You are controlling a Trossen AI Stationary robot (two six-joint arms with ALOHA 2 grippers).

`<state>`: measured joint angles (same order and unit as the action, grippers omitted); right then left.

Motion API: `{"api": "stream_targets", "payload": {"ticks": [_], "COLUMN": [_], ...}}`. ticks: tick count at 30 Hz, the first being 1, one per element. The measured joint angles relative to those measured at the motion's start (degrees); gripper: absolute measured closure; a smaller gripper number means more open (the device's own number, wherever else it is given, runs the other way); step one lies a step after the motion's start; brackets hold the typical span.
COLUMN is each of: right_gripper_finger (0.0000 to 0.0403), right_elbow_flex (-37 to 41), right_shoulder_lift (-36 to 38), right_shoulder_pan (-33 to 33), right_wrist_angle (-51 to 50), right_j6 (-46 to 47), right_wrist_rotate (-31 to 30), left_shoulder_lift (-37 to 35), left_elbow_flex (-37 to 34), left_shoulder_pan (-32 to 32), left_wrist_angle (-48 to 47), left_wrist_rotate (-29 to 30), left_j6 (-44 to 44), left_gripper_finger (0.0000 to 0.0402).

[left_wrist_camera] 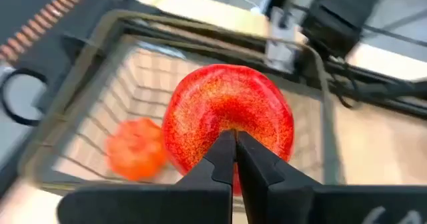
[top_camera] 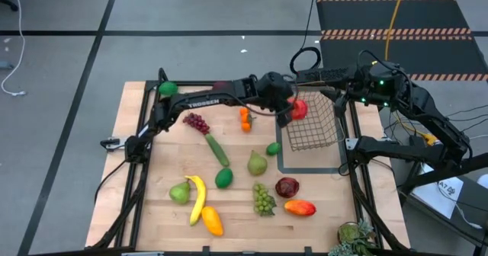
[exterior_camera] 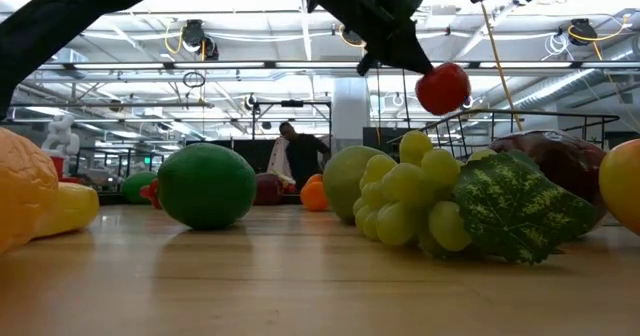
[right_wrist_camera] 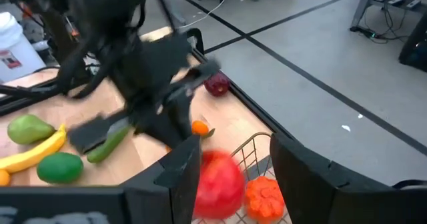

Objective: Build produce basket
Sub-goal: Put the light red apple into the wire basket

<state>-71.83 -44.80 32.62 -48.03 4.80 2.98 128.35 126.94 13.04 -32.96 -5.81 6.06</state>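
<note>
The left tool (top_camera: 292,110) is clenched on a red apple (top_camera: 300,109), pinching it by the top — the apple hangs over the near rim of the wire basket (top_camera: 314,126), above the tabletop (top_camera: 236,210). An orange fruit (left_wrist_camera: 135,149) lies inside the basket. The right tool (right_wrist_camera: 230,167) hovers high above the basket, fingers part-spread. On the tabletop lie the banana (top_camera: 198,198), green grapes (top_camera: 264,200), cucumber (top_camera: 216,149) and pear (top_camera: 257,163).

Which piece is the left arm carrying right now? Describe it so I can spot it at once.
Find the dark wire-mesh basket at the table's right side. At its left rim hangs the left pincer, shut on a round, glossy red toy apple. It is the only fruit held off the table, bigger and redder than the orange piece already in the basket.
</note>
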Motion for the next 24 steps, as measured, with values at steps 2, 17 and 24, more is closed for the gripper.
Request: {"api": "stream_targets", "payload": {"ticks": [2, 17, 24], "right_gripper_finger": [0.0229, 0.0229, 0.0229], "right_elbow_flex": [0.0, 0.0, 0.0], "right_shoulder_lift": [0.0, -0.6, -0.7], "right_shoulder_pan": [0.0, 0.0, 0.0], "right_wrist_angle": [0.0, 0.0, 0.0], "right_j6": [0.9, 2.0, 2.0], "right_wrist_rotate": [0.0, 0.0, 0.0], "left_shoulder_lift": [0.0, 0.0, 0.0], "left_elbow_flex": [-0.7, -14.5, -15.8], "left_shoulder_pan": [-0.9, -4.2, -3.7], "left_wrist_angle": [0.3, 12.2, 12.2], "left_wrist_rotate": [-0.4, -3.2, -3.2], "left_j6": [0.0, 3.7, 3.3], "left_gripper_finger": [0.0397, 0.0396, 0.0396]}}
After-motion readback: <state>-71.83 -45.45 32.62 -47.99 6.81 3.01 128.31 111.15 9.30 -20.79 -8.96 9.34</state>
